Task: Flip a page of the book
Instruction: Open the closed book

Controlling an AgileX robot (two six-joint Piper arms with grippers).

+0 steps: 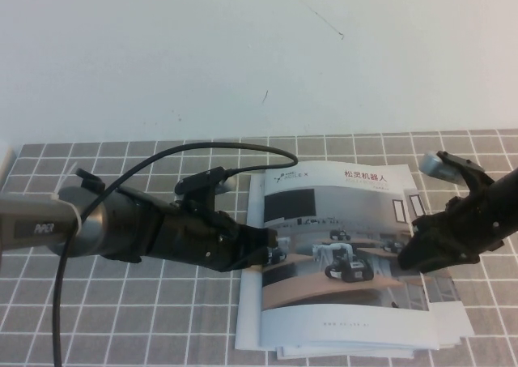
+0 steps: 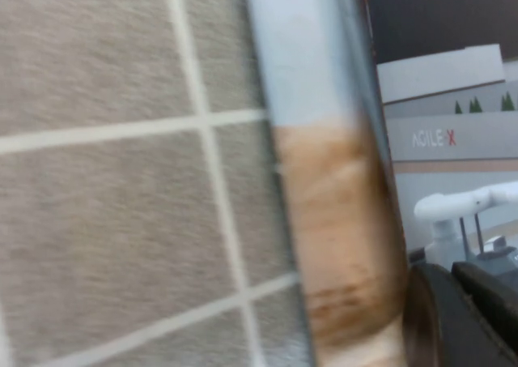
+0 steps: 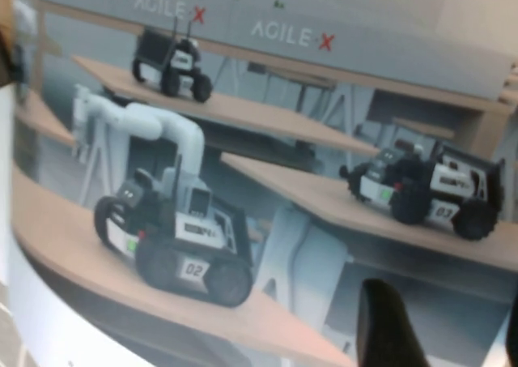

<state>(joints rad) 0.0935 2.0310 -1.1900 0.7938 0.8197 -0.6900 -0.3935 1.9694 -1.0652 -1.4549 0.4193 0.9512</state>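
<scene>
On grey tiled mat, book, left gripper, right gripper.

"AGILE·X", "02" on book cover

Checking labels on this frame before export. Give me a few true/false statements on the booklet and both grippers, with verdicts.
1. The thin glossy white booklet with the red title lies closed, cover up. True.
2. It lies alone on the grey tiled mat. False: similar white booklets are stacked beneath it.
3. The left gripper is at the booklet's left edge. True.
4. The right gripper is parked far off the booklet. False: it is over the cover's right side.
5. The cover photo shows cars on a road. False: wheeled robots on wooden desks.
</scene>
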